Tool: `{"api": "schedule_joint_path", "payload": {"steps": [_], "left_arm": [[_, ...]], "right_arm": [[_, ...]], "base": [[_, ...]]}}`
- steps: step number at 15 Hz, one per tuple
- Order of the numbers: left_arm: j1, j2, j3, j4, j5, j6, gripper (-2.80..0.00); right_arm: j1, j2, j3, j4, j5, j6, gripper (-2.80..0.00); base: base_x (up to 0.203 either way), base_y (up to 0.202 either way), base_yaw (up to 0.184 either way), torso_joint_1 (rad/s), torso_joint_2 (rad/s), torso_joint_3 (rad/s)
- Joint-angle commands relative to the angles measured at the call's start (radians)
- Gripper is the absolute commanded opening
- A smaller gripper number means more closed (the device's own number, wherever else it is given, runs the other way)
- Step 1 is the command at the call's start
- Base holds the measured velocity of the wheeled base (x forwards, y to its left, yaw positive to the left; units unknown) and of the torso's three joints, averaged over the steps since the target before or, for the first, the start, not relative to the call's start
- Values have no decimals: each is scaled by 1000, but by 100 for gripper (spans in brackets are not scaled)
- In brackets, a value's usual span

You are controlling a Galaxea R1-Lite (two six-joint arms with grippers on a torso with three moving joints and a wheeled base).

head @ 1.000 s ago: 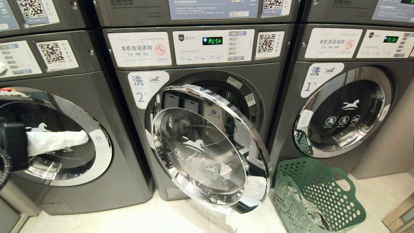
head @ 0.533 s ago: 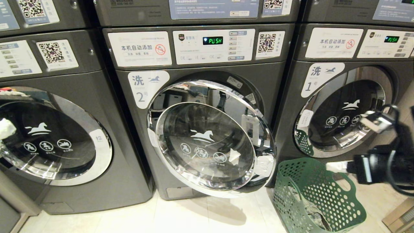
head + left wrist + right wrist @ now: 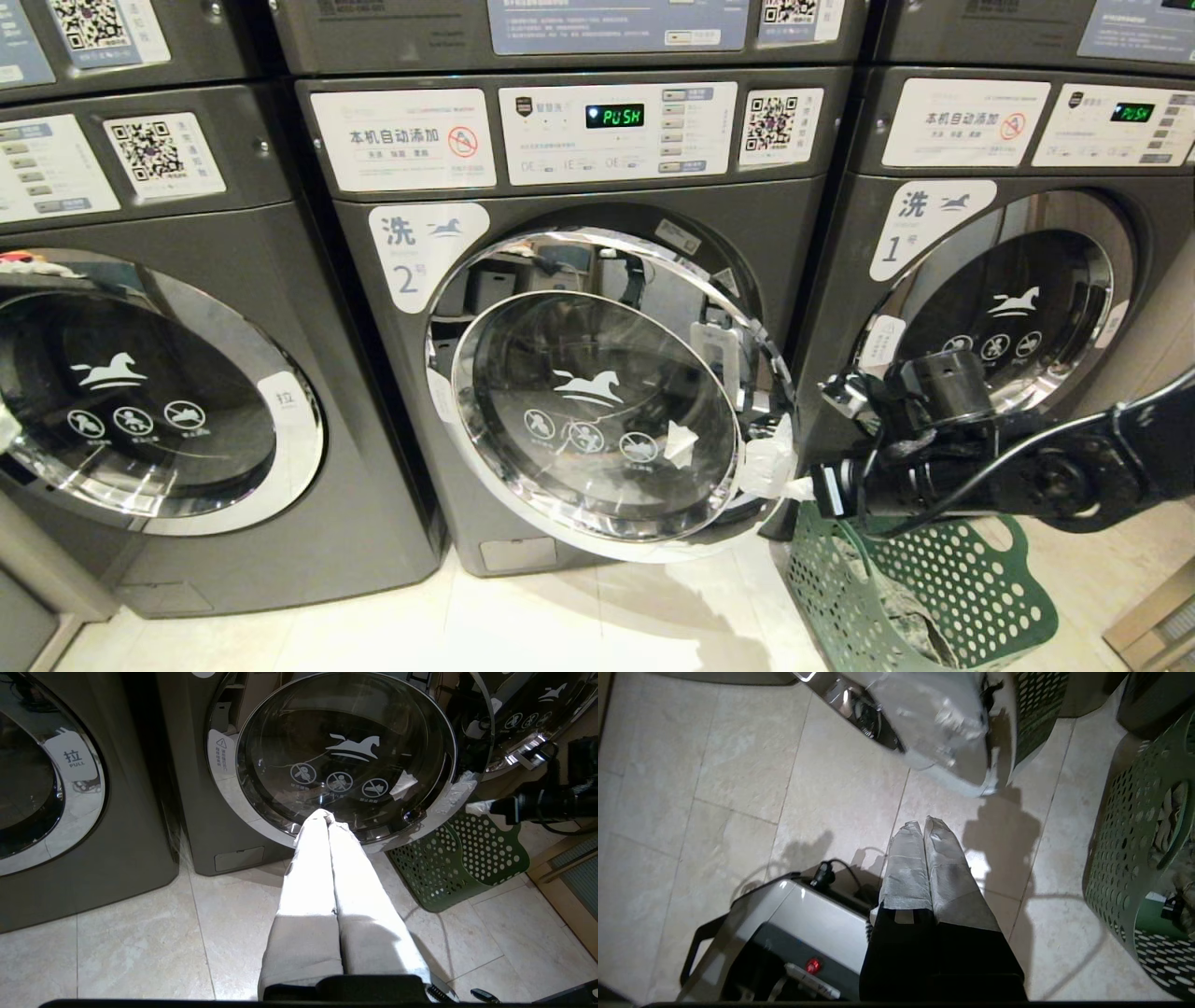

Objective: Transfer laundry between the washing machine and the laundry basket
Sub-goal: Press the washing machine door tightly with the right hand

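Pale floor tiles (image 3: 579, 616) front three machines. Washing machine (image 3: 560, 392) "2", centre, has its door (image 3: 597, 411) ajar. Laundry basket (image 3: 934, 597) sits near right, laundry (image 3: 901, 616) inside. Right end effector (image 3: 794, 487), fingers pressed together and empty, hovers at the door's right rim. Left end effector (image 3: 322, 814) likewise closed, empty. Advised: push the rim edge inward, swing the door shut.

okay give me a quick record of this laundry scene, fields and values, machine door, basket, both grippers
washing machine: labelled 2, middle of three, display reads PUSH
door: ajar, swung part-way out
laundry basket: green, on the floor right of the door, laundry inside
right gripper: shut, empty, at the door's right edge above the basket
left gripper: shut, empty, pointing toward the door, out of the head view
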Motion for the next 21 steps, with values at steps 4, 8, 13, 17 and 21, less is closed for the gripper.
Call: {"api": "schedule_joint_path", "payload": {"steps": [4, 8, 13, 17, 21], "left_arm": [[3, -47, 40, 9, 1, -1, -280], [3, -44, 60, 1, 0, -1, -280], [3, -66, 94, 2, 1, -1, -280], [4, -107, 123, 13, 3, 0, -280], [4, -128, 136, 16, 23, 0, -280]], "right_arm": [[10, 242, -30, -281, -97, 0, -280], [11, 294, -126, -284, -116, 21, -280], [10, 321, -245, -306, -242, 16, -280], [5, 314, -267, -314, -266, 15, -280], [3, 318, -344, -313, -269, 11, -280]], "base": [[0, 0, 0, 0, 0, 0], [0, 0, 0, 0, 0, 0], [0, 0, 0, 0, 0, 0], [0, 0, 0, 0, 0, 0], [0, 0, 0, 0, 0, 0]]}}
